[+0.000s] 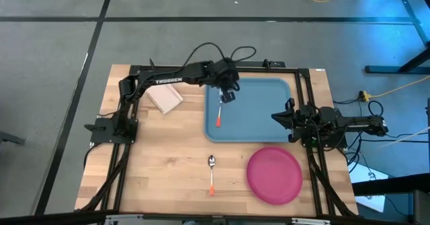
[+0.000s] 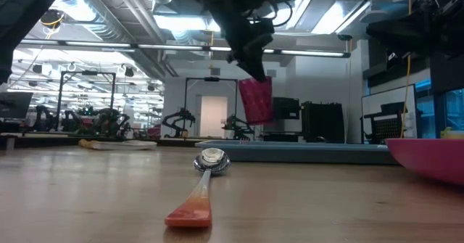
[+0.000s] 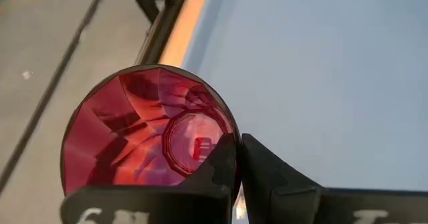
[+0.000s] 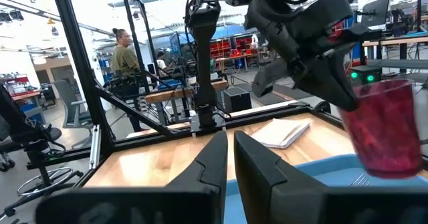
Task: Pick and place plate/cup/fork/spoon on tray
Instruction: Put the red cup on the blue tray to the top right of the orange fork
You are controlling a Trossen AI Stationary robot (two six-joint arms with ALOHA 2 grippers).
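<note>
My left gripper point(image 1: 228, 93) is over the far left part of the light-blue tray point(image 1: 269, 94) and is shut on the dark magenta cup point(image 2: 256, 100), which also shows in the right wrist view point(image 4: 384, 127). The fork point(image 1: 220, 115) lies flat on the tray's left part, just nearer than the gripper. The spoon point(image 1: 211, 174) lies flat on the table near the front edge. The pink plate point(image 1: 274, 175) rests on the table to the spoon's right. My right gripper point(image 1: 282, 117) waits at the tray's right rim, shut and empty. My left gripper pinches the cup's rim point(image 3: 231, 132), with one finger point(image 3: 217, 167) inside the cup and one point(image 3: 274, 174) outside its wall. The fingers come from above, pointing down. The cup hangs below them with its mouth up, slightly tilted and lifted clear of the tray.
A white napkin point(image 1: 166, 99) lies on the table left of the tray. Black frame rails run along the table's far, left and right edges. Bare wood lies left of the spoon, and the tray's middle and right are bare. A person stands in the room beyond point(image 4: 124, 53).
</note>
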